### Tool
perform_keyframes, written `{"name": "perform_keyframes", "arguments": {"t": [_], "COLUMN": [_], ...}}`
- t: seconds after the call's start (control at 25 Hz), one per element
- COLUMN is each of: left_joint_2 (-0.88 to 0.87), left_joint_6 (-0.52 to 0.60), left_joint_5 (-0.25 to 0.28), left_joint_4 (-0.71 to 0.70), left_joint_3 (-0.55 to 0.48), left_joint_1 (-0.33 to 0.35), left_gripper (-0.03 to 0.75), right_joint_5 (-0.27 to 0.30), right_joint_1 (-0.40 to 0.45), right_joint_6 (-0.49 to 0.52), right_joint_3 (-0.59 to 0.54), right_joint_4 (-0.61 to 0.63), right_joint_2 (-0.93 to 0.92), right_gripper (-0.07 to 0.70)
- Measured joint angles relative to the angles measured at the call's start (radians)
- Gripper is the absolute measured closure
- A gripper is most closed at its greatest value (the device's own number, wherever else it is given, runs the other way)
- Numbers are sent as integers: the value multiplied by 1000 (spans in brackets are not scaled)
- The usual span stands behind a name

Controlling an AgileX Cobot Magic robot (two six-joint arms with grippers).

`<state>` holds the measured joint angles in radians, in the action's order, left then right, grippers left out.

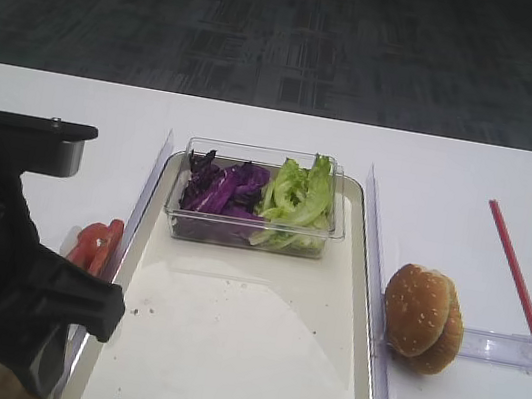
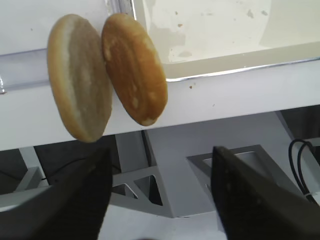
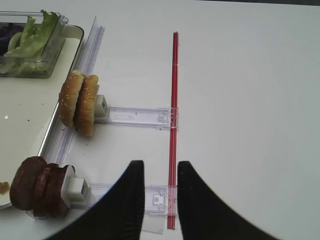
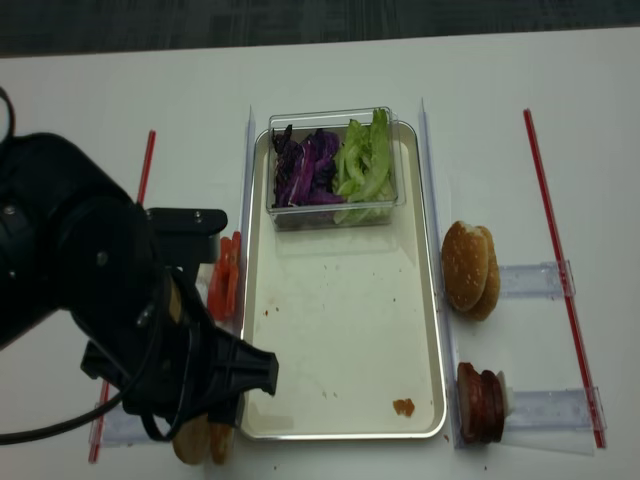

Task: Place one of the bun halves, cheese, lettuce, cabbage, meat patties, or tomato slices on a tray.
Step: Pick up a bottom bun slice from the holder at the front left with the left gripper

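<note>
With its fingers spread wide and empty, the left gripper (image 2: 160,200) hangs near the two bun halves (image 2: 80,77) standing on edge at the upper left of the wrist view, just beside the tray (image 2: 225,70), so an off-centre closing could topple them; the right gripper (image 3: 156,200) hovers open and empty.

One high view looks from the front, slanting down across the desk (image 1: 473,172) toward the floor beyond; the other looks almost straight down. Both share the tray (image 1: 360,275) and clear tub (image 4: 330,215). Each wrist view sits close, looking past its own dark fingers (image 3: 125,200).
</note>
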<state>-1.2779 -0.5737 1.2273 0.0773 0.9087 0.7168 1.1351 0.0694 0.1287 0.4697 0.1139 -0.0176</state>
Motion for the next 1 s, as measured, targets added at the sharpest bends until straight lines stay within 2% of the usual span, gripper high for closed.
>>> {"name": "perform_keyframes", "arguments": {"t": [0.36,0.68,1.0], "left_joint_2": [-100,-197,-254], "left_joint_6": [-2,5,14], "left_joint_5": [-11,-80,-89], "left_joint_4": [-20,-29,-77], "left_joint_3": [5,7,7], "left_joint_1": [0,0,0], "left_gripper": [303,303,303], "right_joint_5": [0,0,0], "right_joint_1": [0,0,0], "right_joint_6": [0,0,0], "right_joint_3": [0,0,0], "right_joint_4": [0,0,0], "right_joint_2": [0,0,0], "right_gripper": [430,430,430]}}
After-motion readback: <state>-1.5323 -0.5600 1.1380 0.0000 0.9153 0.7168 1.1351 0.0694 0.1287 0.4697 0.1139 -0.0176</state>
